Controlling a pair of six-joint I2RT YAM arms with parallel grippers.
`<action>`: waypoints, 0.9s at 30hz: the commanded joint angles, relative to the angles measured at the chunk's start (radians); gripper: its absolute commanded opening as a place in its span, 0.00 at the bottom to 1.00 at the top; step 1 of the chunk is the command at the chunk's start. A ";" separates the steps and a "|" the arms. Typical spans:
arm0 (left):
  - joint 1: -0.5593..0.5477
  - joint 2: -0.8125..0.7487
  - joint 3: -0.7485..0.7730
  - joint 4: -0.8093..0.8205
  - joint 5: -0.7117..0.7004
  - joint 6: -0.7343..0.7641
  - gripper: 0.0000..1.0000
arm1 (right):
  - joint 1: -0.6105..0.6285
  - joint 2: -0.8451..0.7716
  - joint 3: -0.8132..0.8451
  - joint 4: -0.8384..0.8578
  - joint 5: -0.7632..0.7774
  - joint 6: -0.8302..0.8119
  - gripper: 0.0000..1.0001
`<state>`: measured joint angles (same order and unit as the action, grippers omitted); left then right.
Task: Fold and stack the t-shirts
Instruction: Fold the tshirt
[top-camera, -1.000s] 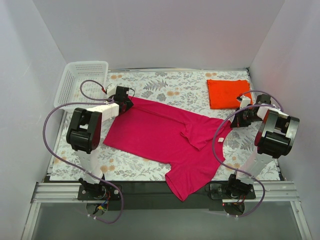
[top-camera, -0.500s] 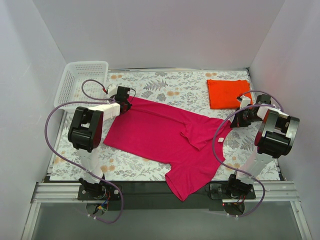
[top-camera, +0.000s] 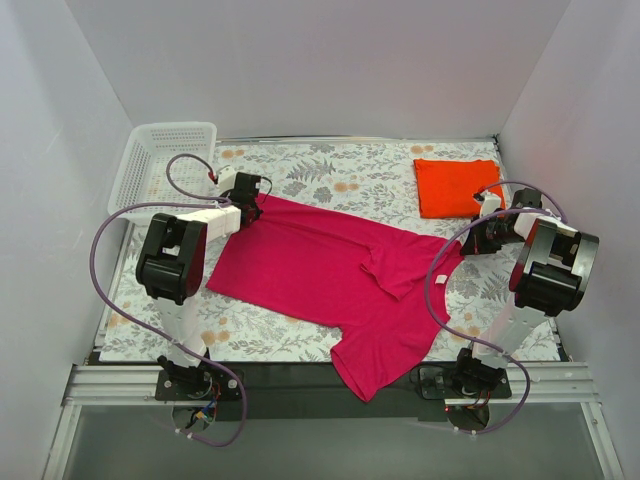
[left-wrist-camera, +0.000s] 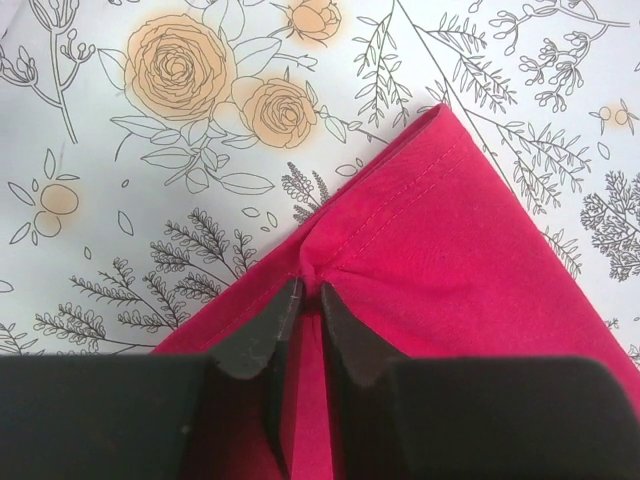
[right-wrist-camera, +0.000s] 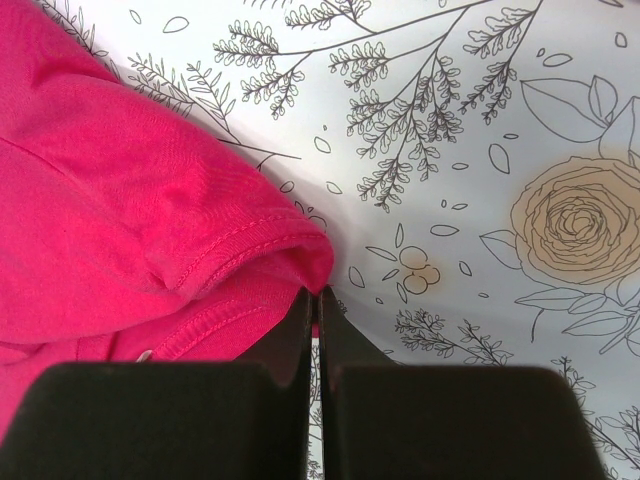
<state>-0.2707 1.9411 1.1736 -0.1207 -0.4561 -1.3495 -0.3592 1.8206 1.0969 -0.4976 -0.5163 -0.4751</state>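
The magenta t-shirt (top-camera: 330, 270) lies spread out on the floral table cover, with a small white neck label (top-camera: 440, 279) toward its right side. My left gripper (top-camera: 250, 208) is at its far left corner. In the left wrist view that gripper (left-wrist-camera: 308, 290) is shut on a puckered fold of the magenta cloth (left-wrist-camera: 470, 250) just inside the stitched hem. My right gripper (top-camera: 470, 240) is at the shirt's right edge. In the right wrist view it (right-wrist-camera: 316, 293) is shut, pinching the tip of a rolled hem of the magenta shirt (right-wrist-camera: 110, 220). The orange-red t-shirt (top-camera: 455, 186) lies folded at the back right.
A white lattice basket (top-camera: 160, 160) stands at the back left, just beyond the left arm. White walls close in the table on three sides. Purple cables loop from both arms. The shirt's lower sleeve hangs over the near table edge (top-camera: 300, 358).
The left gripper's jaws have closed onto the shirt's far left corner, bunching the cloth there. The right arm and both shirts have stayed where they were.
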 joint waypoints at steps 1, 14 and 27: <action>0.001 -0.039 0.024 0.026 -0.052 0.059 0.16 | -0.006 0.016 0.026 0.008 0.007 -0.019 0.01; 0.001 -0.192 -0.031 0.105 0.201 0.174 0.58 | -0.007 -0.073 0.029 -0.027 -0.022 -0.079 0.27; 0.004 -0.513 -0.163 0.176 0.517 0.286 0.71 | 0.006 -0.279 0.057 -0.322 -0.179 -0.461 0.44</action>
<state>-0.2703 1.5223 1.0348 0.0555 -0.0143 -1.1194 -0.3603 1.5791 1.1183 -0.6178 -0.5247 -0.7059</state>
